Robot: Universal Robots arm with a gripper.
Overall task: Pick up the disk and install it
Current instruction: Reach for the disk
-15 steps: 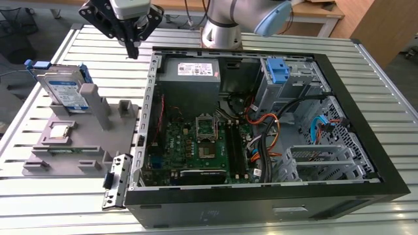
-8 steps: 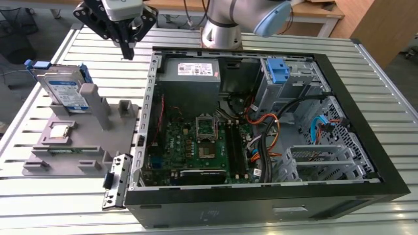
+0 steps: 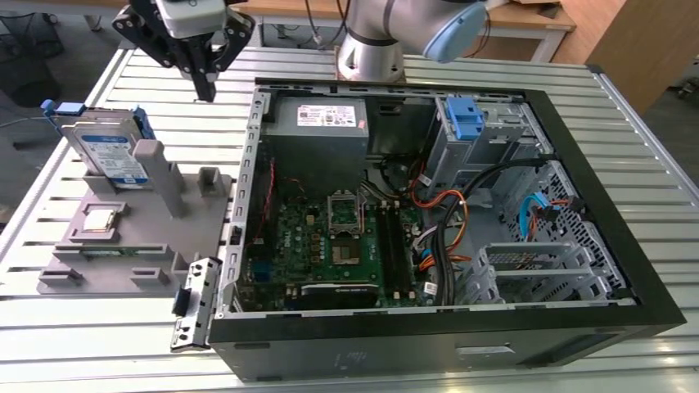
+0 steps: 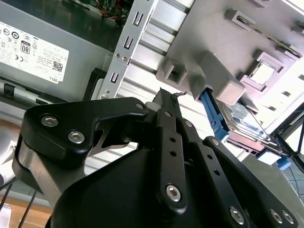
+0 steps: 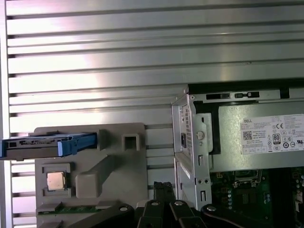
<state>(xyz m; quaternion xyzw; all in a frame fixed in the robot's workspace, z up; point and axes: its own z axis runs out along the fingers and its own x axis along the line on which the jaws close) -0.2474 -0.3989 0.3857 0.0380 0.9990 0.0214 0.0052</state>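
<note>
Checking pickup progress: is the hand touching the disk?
Apart. The exterior view shows bare table between the hand and the disk.

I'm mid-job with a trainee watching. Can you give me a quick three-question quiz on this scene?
1. True or false: the disk already sits inside the computer case.
2. Where is the disk? A) upright in the grey holder; B) flat on the motherboard; C) clamped between the fingers.
3. Fill in: the gripper hangs above the slatted table, its fingers ___ and holding nothing.
Key: 1 false; 2 A; 3 shut.
</note>
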